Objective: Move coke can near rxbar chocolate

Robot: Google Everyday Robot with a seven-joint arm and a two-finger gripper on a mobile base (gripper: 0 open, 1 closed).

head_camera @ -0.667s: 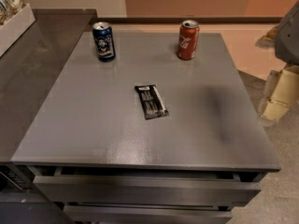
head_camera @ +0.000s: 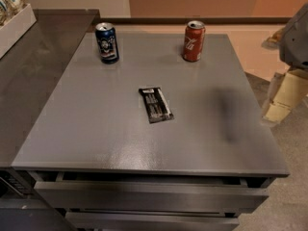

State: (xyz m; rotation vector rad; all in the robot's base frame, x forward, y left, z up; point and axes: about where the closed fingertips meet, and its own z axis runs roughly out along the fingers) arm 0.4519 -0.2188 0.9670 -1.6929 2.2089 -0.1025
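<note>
The coke can point(head_camera: 194, 41), red with white script and a silver top, stands upright at the back right of the grey table point(head_camera: 96, 129). The rxbar chocolate point(head_camera: 155, 104), a flat black wrapper with white lettering, lies near the middle of the table, in front of and to the left of the can. My gripper point(head_camera: 284, 96), cream-coloured below a grey arm part point(head_camera: 296, 37), hangs off the table's right edge, to the right of the can and well apart from it. It holds nothing that I can see.
A dark blue can point(head_camera: 107, 43) stands upright at the back left of the table. A darker counter point(head_camera: 33, 81) adjoins on the left, with a white box point(head_camera: 14, 25) on it. Drawers point(head_camera: 149, 196) sit below the table's front edge.
</note>
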